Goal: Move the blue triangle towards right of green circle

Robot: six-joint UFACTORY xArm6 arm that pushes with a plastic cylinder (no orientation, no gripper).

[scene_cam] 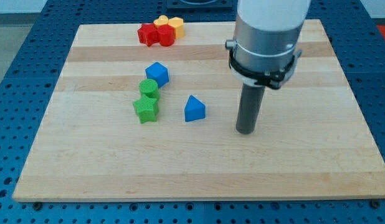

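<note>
There is no claw on this arm, so no wide or narrow state applies; it ends in a dark rod, and my tip [245,130] rests on the wooden counter [304,168] holding nothing.

The blue triangle [194,109] lies near the middle of the counter, to the view's left of my tip and apart from it, with bare wood between them. Farther to the view's left sits the green circle [149,88], and just below it, touching or nearly so, a green star-shaped block [146,108]. The blue triangle is thus on the view's right of the green pair, closest in height to the green star and slightly lower than the green circle.

A blue cube-like block [157,74] sits just above and right of the green circle, close against it.

Near the view's top edge is a tight cluster: two red blocks [154,34] side by side, with two yellow blocks [170,23] right behind them; their shapes are hard to tell.
</note>
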